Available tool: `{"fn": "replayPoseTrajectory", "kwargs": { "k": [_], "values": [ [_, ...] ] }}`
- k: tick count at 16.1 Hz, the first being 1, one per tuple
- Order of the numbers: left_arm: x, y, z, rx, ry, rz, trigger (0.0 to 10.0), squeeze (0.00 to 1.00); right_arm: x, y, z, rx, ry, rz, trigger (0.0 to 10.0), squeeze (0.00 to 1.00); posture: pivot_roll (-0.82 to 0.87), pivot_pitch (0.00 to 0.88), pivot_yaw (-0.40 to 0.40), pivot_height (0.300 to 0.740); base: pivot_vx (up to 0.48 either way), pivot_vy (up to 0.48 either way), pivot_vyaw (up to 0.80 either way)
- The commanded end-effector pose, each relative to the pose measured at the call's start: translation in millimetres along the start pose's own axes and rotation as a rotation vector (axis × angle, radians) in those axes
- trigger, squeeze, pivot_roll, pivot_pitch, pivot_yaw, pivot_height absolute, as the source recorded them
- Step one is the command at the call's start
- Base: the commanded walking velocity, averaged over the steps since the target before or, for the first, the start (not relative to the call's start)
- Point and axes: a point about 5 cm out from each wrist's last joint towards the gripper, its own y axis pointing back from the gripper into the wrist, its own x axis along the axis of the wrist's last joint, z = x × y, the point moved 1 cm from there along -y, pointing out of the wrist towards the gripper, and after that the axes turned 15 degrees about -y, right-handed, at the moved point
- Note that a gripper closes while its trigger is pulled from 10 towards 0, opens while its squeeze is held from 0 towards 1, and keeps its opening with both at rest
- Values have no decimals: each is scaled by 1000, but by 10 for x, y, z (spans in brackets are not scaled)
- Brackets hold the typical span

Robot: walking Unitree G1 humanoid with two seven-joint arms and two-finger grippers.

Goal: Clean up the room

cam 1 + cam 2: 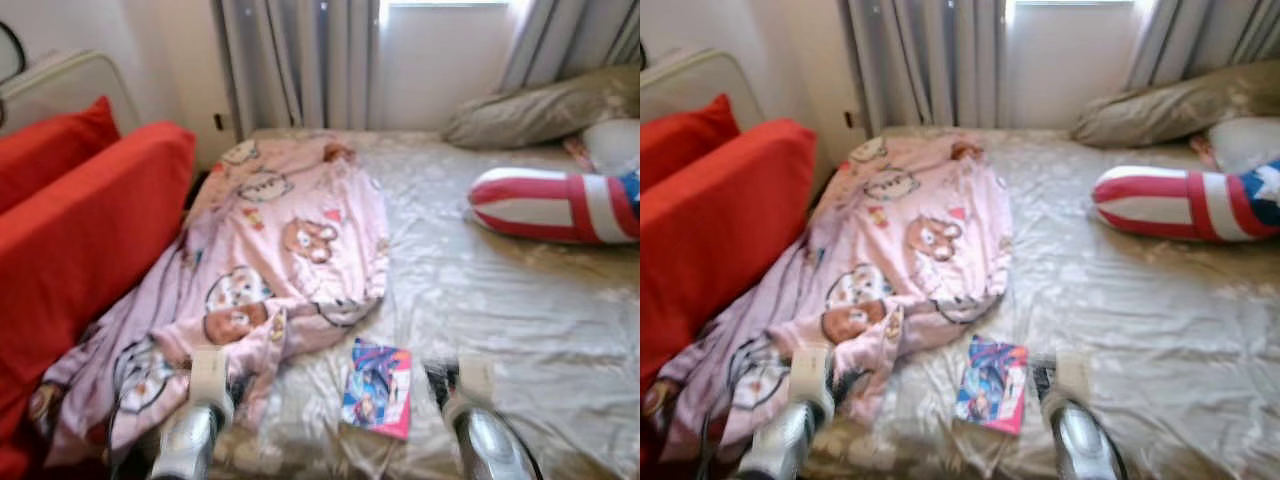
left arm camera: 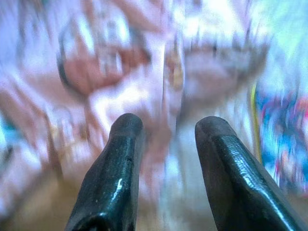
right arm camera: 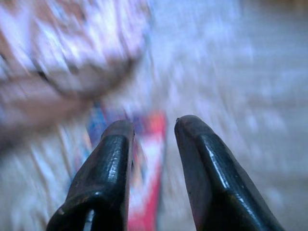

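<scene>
The left gripper (image 2: pixel 163 130) and right gripper (image 3: pixel 151 127) hover with fingers parted, holding nothing. A booklet (image 1: pixel 377 387) lies flat on the bed (image 1: pixel 500 300), beside the pink blanket (image 1: pixel 270 260); pinching it may snag the slippery sheet. Red cushions (image 1: pixel 80 230) flank the bed, curtains (image 1: pixel 295 60) behind.

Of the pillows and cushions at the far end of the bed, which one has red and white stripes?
The long striped cushion on the right of the bed. The pillow behind it is floral beige, and the one by its far end looks white.
</scene>
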Motion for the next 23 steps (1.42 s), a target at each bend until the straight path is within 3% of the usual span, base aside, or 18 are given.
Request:
{"fn": "replayPoseTrajectory", "kwargs": {
  "k": [1,2,5,10,11,19,20,21,22,23],
  "values": [
    [124,-16,-66,17,-3,76,10000,0,121,-11,7,6,-9,70,10000,0,-9,0,21,740,0,0,0],
    [247,-3,-85,20,-4,166,10000,0,296,-26,-63,50,4,170,10000,0,-4,0,20,740,0,0,0],
    [378,54,-81,36,-6,266,10000,0,320,107,-16,44,67,282,10000,0,-9,0,19,740,0,0,0],
    [473,81,23,-5,-13,306,10000,0,175,210,-63,37,80,294,10000,0,-14,0,21,740,0,0,0],
    [489,74,41,-19,-12,304,10000,0,191,216,-94,59,46,307,10000,1000,-12,0,20,740,0,0,0],
    [472,93,90,-50,-12,290,10000,0,194,202,-124,59,46,300,10000,1000,-10,0,16,740,0,0,0],
    [468,91,89,-50,-11,288,10000,0,193,205,-128,59,43,301,10000,898,-9,0,15,740,0,0,0],
    [465,90,85,-50,-11,287,10000,0,190,205,-128,59,45,299,10000,361,-9,0,15,740,0,0,0],
    [457,85,76,-50,-10,284,10000,0,180,202,-135,65,48,289,10000,0,-8,0,14,740,0,0,0],
    [451,84,75,-51,-10,282,10000,0,175,199,-139,68,50,284,10000,0,-7,0,14,740,0,0,0]
  ]
}}
